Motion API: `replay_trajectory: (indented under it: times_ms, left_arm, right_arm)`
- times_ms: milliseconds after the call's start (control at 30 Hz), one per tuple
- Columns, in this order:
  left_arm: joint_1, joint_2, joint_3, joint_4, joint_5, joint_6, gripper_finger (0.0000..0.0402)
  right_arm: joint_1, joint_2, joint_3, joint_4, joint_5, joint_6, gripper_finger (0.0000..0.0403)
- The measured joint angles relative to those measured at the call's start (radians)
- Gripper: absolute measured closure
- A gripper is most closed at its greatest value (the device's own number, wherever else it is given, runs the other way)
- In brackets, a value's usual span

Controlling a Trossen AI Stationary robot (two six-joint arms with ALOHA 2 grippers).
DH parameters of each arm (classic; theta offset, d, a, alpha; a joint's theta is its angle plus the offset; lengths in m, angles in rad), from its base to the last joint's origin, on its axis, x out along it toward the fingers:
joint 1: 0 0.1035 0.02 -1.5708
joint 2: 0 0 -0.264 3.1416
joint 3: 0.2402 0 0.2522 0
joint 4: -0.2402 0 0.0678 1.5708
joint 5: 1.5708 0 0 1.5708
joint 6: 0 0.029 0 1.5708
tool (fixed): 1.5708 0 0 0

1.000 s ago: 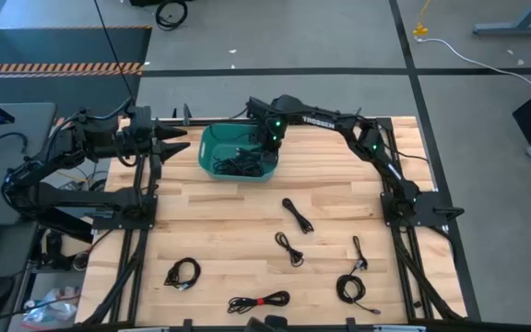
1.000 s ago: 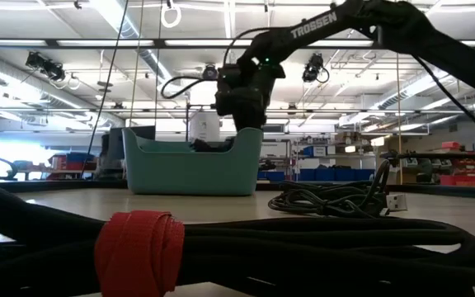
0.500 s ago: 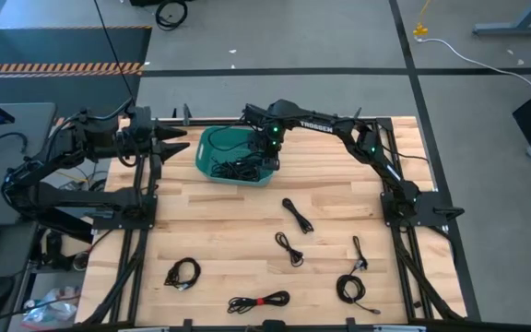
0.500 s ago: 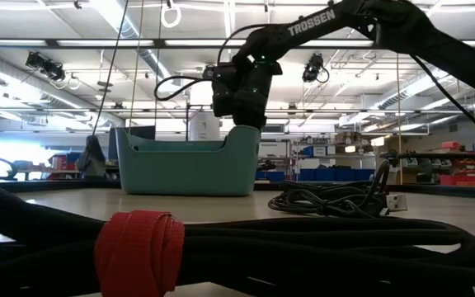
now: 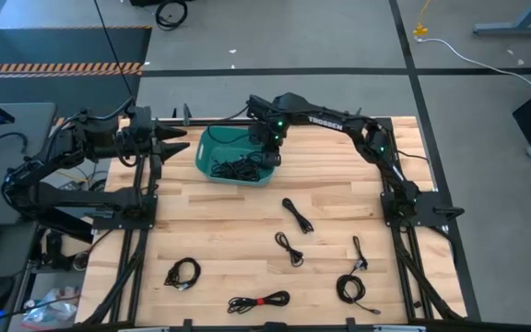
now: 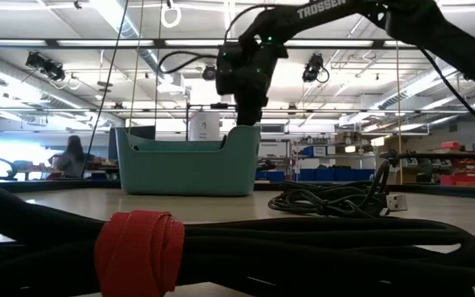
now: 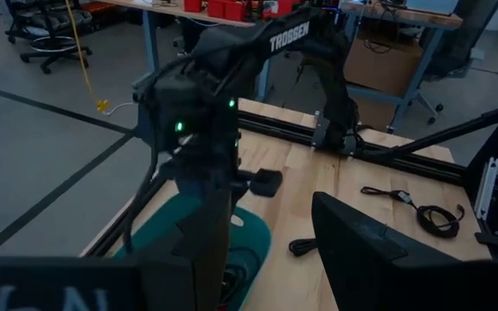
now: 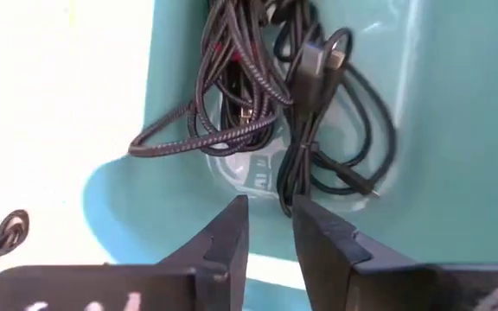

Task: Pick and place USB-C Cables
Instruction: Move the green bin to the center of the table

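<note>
A teal bin (image 5: 212, 148) stands at the table's far middle, with several black USB-C cables (image 8: 249, 104) lying tangled on its floor. My right gripper (image 8: 271, 226) hovers just above the bin's right part (image 6: 248, 115), pointing steeply down. It is open by a narrow gap, with nothing between the fingers. More coiled cables lie loose on the wood: one (image 5: 297, 215), another (image 5: 289, 247), a third (image 5: 182, 273), and one bound with a red tie (image 5: 258, 301). My left gripper (image 5: 178, 143) waits open at the table's far left edge.
Two more cables (image 5: 359, 254) (image 5: 350, 289) lie near the right frame rail. In the low view the red-tied cable (image 6: 138, 252) fills the foreground and a coil (image 6: 336, 198) lies behind it. Bare wood spreads between the bin and the loose cables.
My right gripper has risen from inside the bin to just above its rim. The bin has slid a little toward the table's left edge, and the cables lie in it, clear of the fingers.
</note>
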Motion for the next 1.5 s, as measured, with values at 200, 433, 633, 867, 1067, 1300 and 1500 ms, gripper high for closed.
replay_trajectory:
  times_ms: [200, 433, 633, 867, 1067, 1300, 1500]
  left_arm:
    - [0.003, 0.054, 0.002, -0.031, -0.235, 0.057, 0.023]
    - [0.079, 0.259, 0.001, -0.043, -0.264, 0.191, 0.023]
    - [0.152, 0.498, 0.001, 0.006, -0.211, 0.383, 0.023]
    - [0.252, 0.724, 0.0, 0.021, -0.077, 0.535, 0.023]
    - [0.318, 0.803, 0.0, 0.01, -0.039, 0.615, 0.0233]
    - [0.33, 0.798, 0.027, 0.002, -0.029, 0.798, 0.0271]
    - [0.348, 0.8, 0.098, -0.01, 0.011, 0.9, 0.0296]
  right_arm:
    - [0.0, -0.119, 0.0, 0.03, -0.078, 0.078, 0.0285]
    - [-0.001, -0.335, 0.0, 0.157, -0.223, 0.202, 0.0281]
    - [0.006, -0.535, 0.0, 0.306, -0.323, 0.278, 0.0281]
    - [0.035, -0.72, 0.001, 0.392, -0.343, 0.313, 0.0282]
    - [0.07, -0.794, 0.001, 0.39, -0.342, 0.349, 0.0282]
    - [0.099, -0.789, 0.0, 0.388, -0.342, 0.384, 0.0282]
    - [0.103, -0.745, -0.001, 0.371, -0.347, 0.392, 0.0282]
